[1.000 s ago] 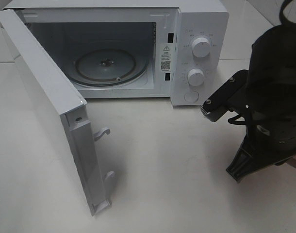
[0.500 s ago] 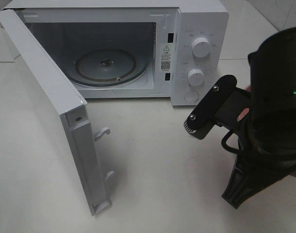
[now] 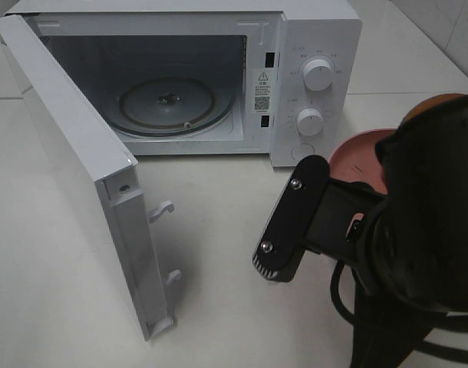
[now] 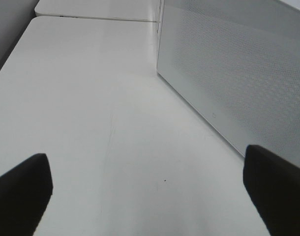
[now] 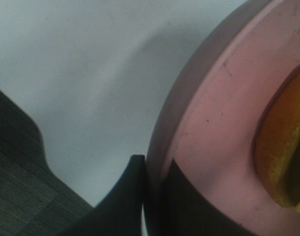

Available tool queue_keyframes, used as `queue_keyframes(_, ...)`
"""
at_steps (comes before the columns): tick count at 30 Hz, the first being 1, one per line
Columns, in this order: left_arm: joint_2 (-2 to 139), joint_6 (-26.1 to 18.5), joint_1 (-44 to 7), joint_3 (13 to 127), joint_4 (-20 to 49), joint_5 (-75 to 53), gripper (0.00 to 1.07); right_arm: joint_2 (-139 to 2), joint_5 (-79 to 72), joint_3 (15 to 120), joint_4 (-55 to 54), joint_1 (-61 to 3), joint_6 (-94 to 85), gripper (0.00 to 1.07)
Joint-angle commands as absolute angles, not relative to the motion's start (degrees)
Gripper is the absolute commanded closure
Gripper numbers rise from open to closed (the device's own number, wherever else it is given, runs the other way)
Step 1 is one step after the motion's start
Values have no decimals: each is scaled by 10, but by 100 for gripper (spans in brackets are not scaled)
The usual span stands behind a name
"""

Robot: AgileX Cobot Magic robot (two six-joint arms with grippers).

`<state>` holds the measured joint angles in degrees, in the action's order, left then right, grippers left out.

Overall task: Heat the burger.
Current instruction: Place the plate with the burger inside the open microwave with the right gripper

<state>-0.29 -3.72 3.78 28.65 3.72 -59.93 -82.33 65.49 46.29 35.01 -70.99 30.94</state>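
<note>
The pink plate (image 3: pixel 357 157) comes into view beside the microwave (image 3: pixel 318 38), right claw (image 5: pixel 155 172) clamped on its rim, burger (image 5: pixel 283 147) aboard; we expect loading next.

The high camera looks steeply down from the front onto the white table (image 3: pixel 234 253), with the open microwave (image 3: pixel 318 46) across the upper frame and the right arm (image 3: pixel 433 230) looming close at lower right. The left wrist camera rides low, facing along that table past the microwave door (image 4: pixel 228 73), between the fingers of the left gripper (image 4: pixel 150 189). The right wrist camera sits tight against the pink plate (image 5: pixel 224 123), which the high view shows at mid-right.
</note>
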Motion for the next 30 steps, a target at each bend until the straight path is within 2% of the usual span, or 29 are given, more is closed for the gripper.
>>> queue_keyframes(1,-17,-36,41,285,41,-595,9,-820,677,460,389,-723,274,106)
queue_keyframes(14,-17,-36,41,285,41,-595,9,-820,624,460,409,-729,148,107)
queue_keyframes(30,-17,-36,41,285,41,-595,9,-820,588,461,413,-717,75,107)
